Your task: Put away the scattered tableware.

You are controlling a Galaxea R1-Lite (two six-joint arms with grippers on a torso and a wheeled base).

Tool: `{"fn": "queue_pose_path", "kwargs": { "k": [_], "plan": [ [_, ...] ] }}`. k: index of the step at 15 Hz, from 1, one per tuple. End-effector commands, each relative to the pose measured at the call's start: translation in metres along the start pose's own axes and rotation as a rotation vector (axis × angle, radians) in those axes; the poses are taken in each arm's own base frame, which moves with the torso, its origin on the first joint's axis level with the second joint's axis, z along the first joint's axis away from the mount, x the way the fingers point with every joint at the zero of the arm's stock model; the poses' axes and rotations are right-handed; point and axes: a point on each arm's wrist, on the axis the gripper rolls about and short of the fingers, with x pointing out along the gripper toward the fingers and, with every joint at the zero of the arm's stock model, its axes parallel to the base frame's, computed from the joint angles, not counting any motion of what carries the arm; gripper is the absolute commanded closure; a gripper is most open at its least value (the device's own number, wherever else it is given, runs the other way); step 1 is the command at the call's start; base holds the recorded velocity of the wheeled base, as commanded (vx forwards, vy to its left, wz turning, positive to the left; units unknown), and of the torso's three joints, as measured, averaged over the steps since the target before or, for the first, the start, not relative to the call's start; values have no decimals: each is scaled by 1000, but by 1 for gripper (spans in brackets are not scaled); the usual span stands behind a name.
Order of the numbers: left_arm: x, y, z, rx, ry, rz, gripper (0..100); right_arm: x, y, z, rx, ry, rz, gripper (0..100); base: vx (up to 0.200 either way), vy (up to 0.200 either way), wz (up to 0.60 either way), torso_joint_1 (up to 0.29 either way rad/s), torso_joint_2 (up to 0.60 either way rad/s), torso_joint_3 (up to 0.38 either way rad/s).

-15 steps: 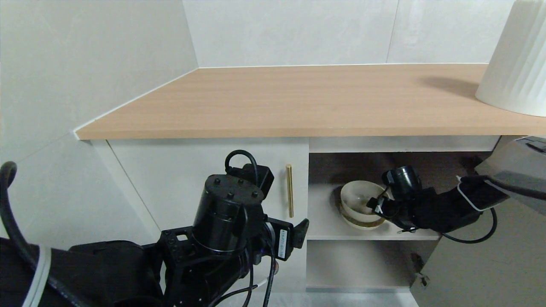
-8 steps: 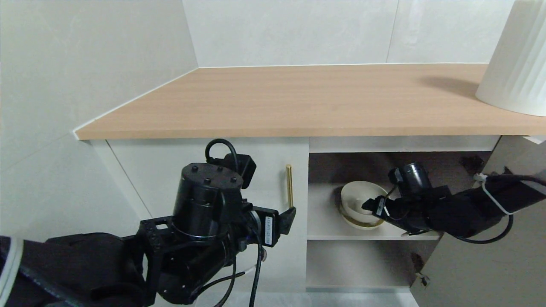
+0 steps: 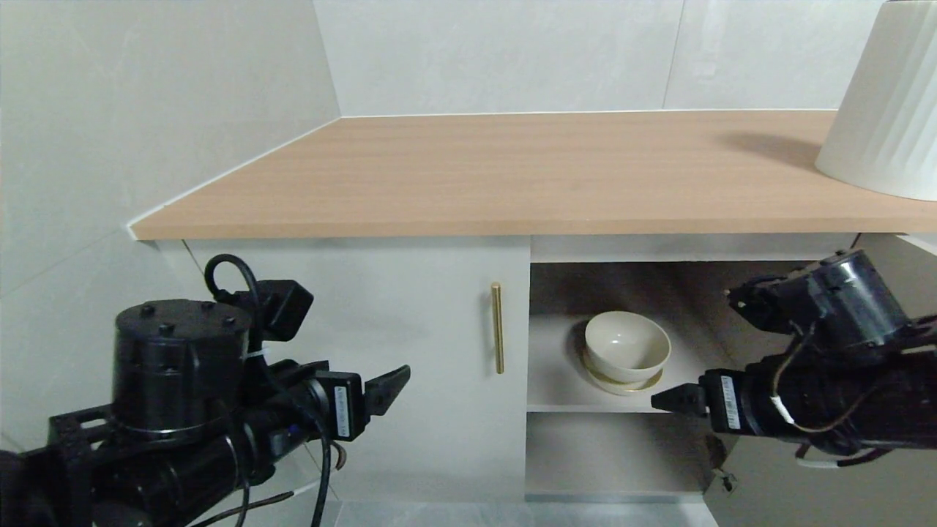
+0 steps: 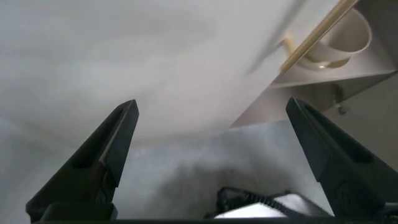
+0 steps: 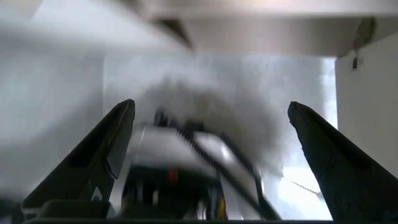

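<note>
Bowl (image 3: 627, 345) shelved; both arms drawn back.
Loc.: bowl upright on small plate (image 3: 622, 382), on upper shelf (image 3: 553, 388) of open cabinet compartment, centre-right of frame, just R of closed door's brass handle (image 3: 497, 327). Chg.: 1 s ago R gripper (image 3: 670, 400) was inside the compartment at bowl's rim; now out at lower right, apart from bowl, jaws spread wide w/ nothing between them. L gripper (image 3: 386, 383) has slid from nr the handle to lower left; jaws likewise wide apart, empty. Bowl sits free, no gripper touching. Countertop (image 3: 512, 176) above carries a white ribbed vessel (image 3: 886, 110), upper right. Est.: this item's placement looks done; next prob. shut the cabinet or fetch more tableware, can't tell which.
</note>
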Motion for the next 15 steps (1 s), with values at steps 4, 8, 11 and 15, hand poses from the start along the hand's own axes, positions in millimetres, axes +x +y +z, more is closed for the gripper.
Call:
{"fn": "queue_pose_path", "kwargs": {
  "k": [4, 8, 11, 15],
  "plan": [
    [-30, 13, -5, -5, -8, 8, 0, -27, 1, -22, -53, 23, 59, 0, 0, 0, 0, 0, 0, 0],
    [-21, 12, -12, 2, 36, 21, 0, -25, 0, -25, -56, 34, 53, 0, 0, 0, 0, 0, 0, 0],
    [-21, 12, -12, -2, 37, 22, 0, -19, 0, -26, -57, 54, 42, 0, -133, 0, 0, -3, 2, 2],
    [-20, 12, -13, -1, 43, 24, 0, -17, 0, -27, -59, 62, 41, 0, -200, 0, 0, 3, -2, 4]
  ]
}}
